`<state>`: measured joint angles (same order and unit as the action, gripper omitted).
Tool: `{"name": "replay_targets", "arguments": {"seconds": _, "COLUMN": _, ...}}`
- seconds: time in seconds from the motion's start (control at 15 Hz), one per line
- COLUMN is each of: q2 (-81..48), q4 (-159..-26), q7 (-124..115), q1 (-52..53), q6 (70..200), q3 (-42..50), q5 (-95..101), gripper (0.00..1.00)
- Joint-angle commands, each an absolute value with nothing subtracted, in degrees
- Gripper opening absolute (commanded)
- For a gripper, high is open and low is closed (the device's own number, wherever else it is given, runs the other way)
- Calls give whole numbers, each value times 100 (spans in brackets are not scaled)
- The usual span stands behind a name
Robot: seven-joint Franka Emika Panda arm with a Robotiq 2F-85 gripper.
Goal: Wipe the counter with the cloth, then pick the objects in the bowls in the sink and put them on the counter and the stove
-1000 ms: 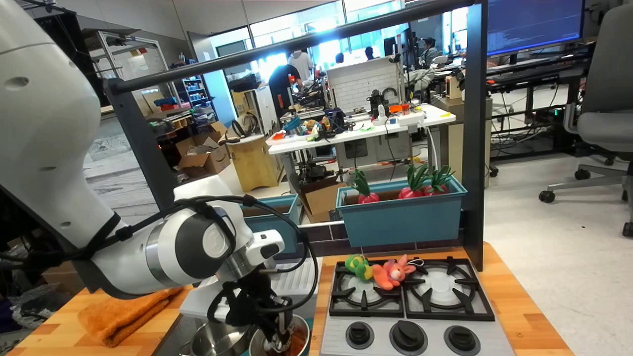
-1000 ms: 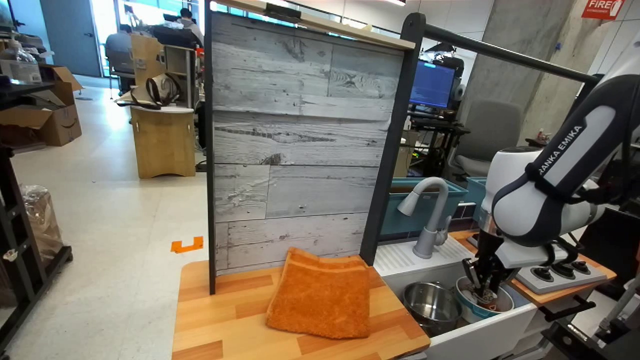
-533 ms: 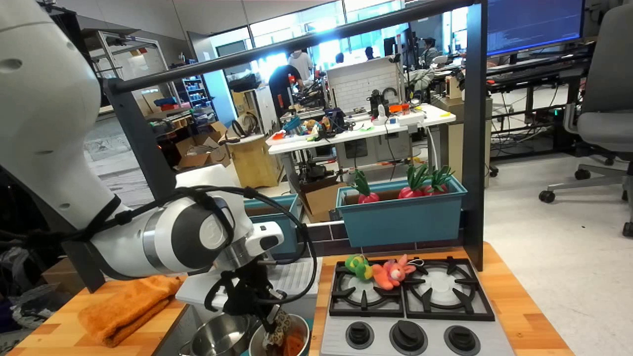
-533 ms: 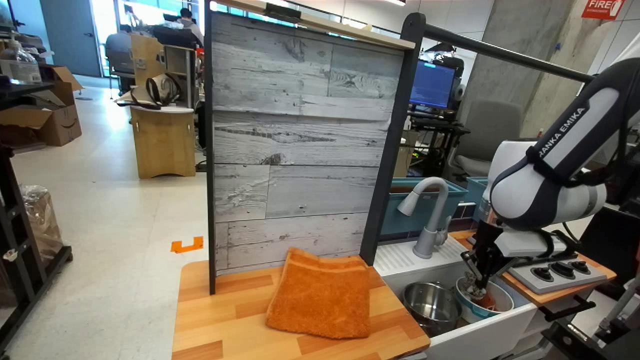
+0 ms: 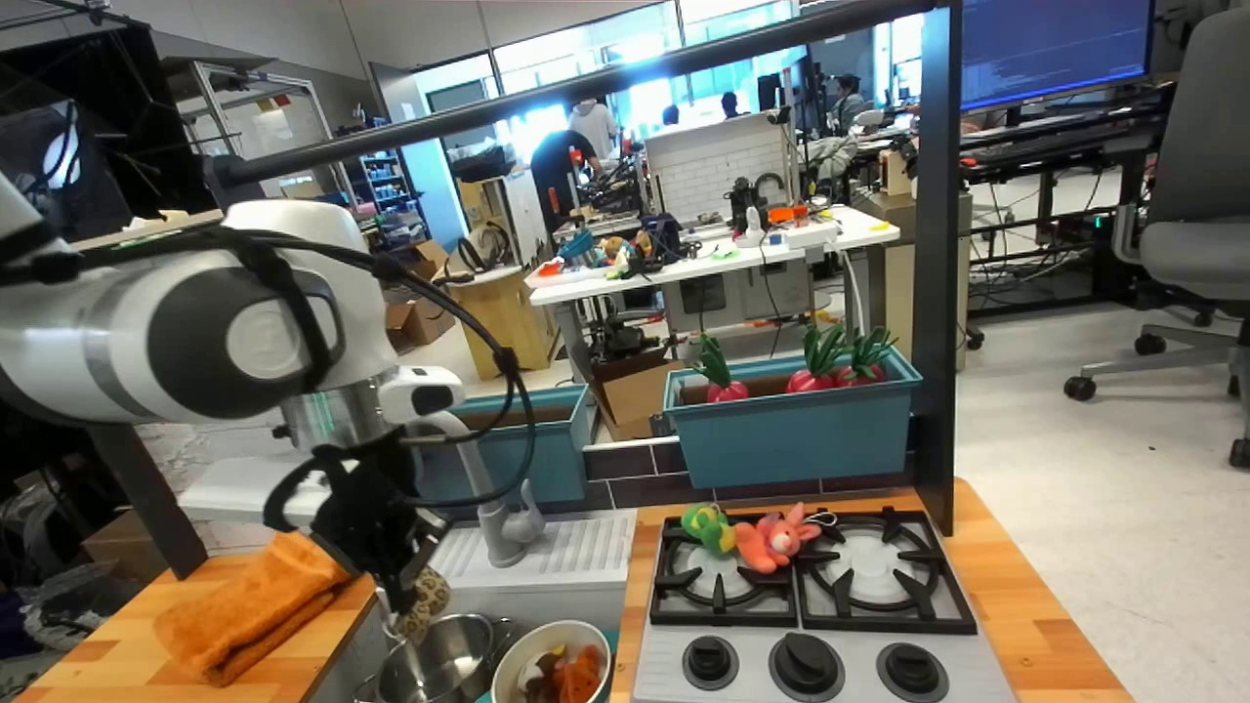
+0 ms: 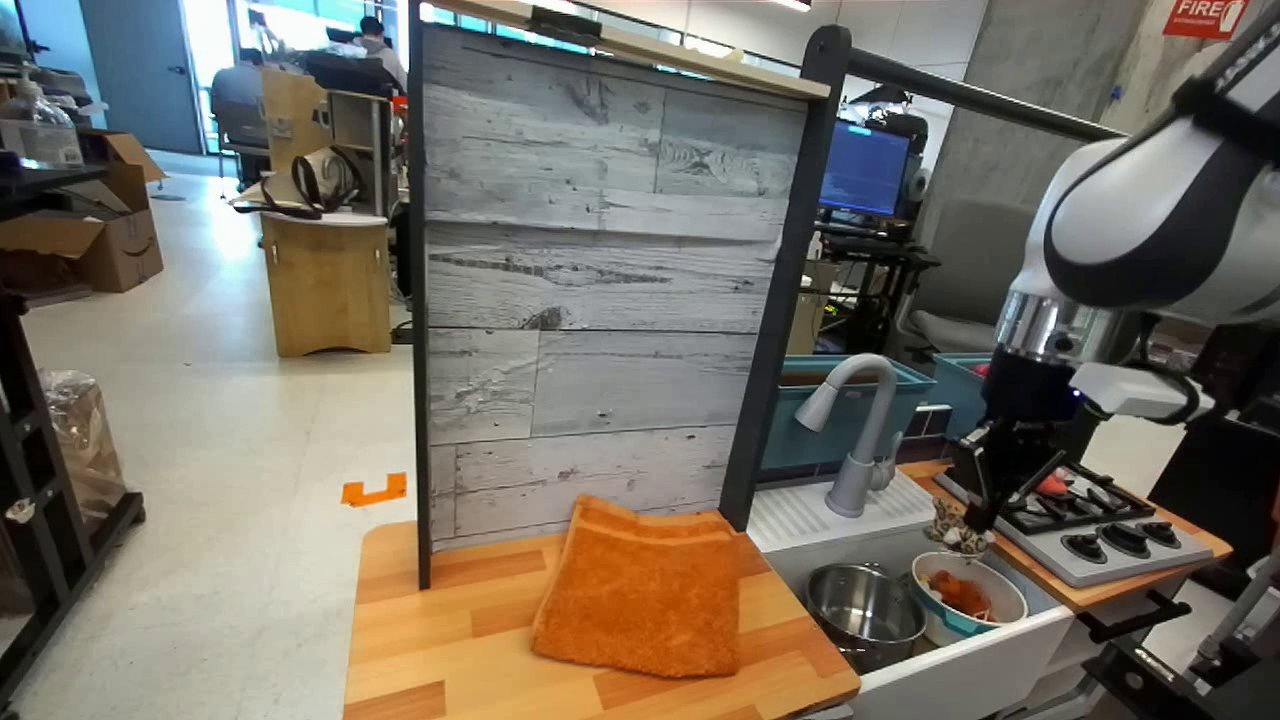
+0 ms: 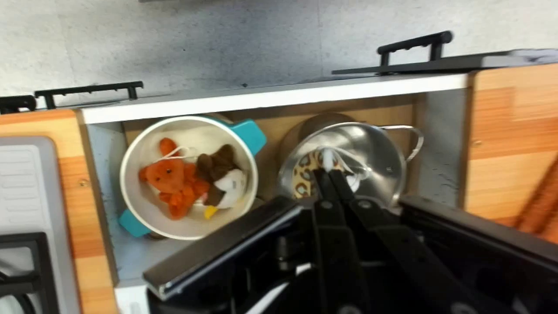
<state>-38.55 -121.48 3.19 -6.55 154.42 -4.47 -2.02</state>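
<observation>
My gripper (image 7: 329, 171) is shut on a leopard-spotted plush toy (image 7: 304, 176), with white strings, held in the air. In the wrist view the toy covers part of the steel pot (image 7: 383, 150). In an exterior view it hangs above the sink (image 6: 962, 530). The white bowl (image 7: 255, 179) with teal handles holds an orange plush (image 7: 168, 176) and a brown-and-white plush (image 7: 231, 187). The folded orange cloth (image 5: 259, 605) lies on the wooden counter (image 6: 480, 660). A pink rabbit plush (image 5: 771, 537) and a green plush (image 5: 708, 527) lie on the stove (image 5: 811, 664).
A grey faucet (image 6: 860, 440) rises behind the sink. Teal planters (image 5: 796, 430) stand behind the stove, one with red radishes. A grey wood panel (image 6: 600, 300) and dark frame posts (image 5: 937, 293) border the counter. Black handles (image 7: 414, 42) stick out at the front.
My gripper has lifted the spotted plush out of the white bowl and carried it up and away. The other plushes in the bowl now show. The cloth has not moved.
</observation>
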Motion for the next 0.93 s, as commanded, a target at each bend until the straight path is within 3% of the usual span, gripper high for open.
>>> {"name": "replay_targets", "arguments": {"seconds": 0.0, "q2": -3182, "q4": -12851, "q7": 1172, "q1": -1037, "q6": 15896, "q3": -1379, "q5": -812, "gripper": 0}}
{"name": "replay_targets", "arguments": {"seconds": 0.47, "q2": -4100, "q4": -12581, "q7": 1486, "q1": -388, "q6": 17060, "q3": -2058, "q5": -585, "gripper": 0}}
{"name": "replay_targets", "arguments": {"seconds": 0.87, "q2": -5030, "q4": -11193, "q7": 741, "q1": 552, "q6": 17308, "q3": -1983, "q5": -606, "gripper": 0}}
